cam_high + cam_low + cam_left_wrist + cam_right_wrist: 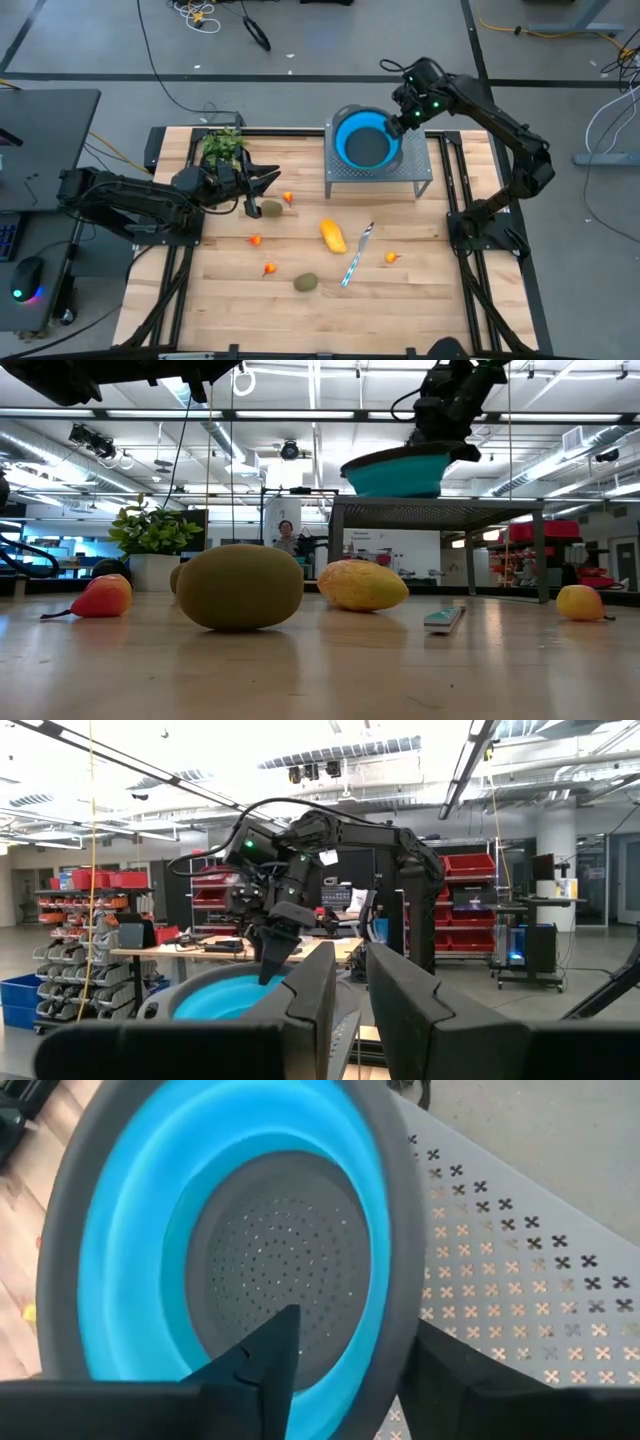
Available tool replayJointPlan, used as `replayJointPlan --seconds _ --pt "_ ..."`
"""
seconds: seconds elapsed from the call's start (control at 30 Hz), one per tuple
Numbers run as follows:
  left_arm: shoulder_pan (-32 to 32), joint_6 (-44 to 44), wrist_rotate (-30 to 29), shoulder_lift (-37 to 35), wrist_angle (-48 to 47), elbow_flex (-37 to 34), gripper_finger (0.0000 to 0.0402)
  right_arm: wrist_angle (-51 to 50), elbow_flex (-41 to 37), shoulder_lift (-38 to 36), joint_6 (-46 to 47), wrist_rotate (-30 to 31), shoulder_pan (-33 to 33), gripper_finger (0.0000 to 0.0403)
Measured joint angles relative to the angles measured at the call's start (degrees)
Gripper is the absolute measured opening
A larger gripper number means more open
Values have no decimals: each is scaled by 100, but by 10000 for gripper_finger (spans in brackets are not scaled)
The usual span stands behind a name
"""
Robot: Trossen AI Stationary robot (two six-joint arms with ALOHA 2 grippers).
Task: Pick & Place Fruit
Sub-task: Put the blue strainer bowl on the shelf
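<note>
Plainly, the fruit all lies on the worktop (420, 300), and the left hand (262, 181) is the nearer one: its fingers are close together with nothing between them, and a kiwi (271, 209) lies far below its tip, long axis running across the worktop. The yellow-orange oblong (333, 236) lies farther toward the middle. The right hand (397, 124) hangs at the rim of the blue colander (365, 140) on the metal stand (415, 175), fingers apart astride that rim, well away from any fruit.

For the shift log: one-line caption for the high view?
Right gripper straddles the blue colander's rim on the metal stand; left gripper waits high above the table.
</note>
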Motion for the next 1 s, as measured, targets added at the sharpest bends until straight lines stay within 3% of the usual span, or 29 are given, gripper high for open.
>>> replayJointPlan --seconds 0.13,0.47,0.8,0.9,1.0 --pt "2 0 0 0 0 0 71 -5 0 -11 -263 57 95 178" --pt "1 43 -4 1 -1 0 71 -147 0 -114 -834 1232 376 219" --pt "2 43 -12 0 -2 0 71 -125 28 -114 -1209 2906 927 256" --pt "2 58 -71 1 -2 0 71 -100 258 -118 -1210 2968 1174 257" --pt "2 113 -73 1 -2 0 71 -27 547 -120 -1149 2389 1527 257"
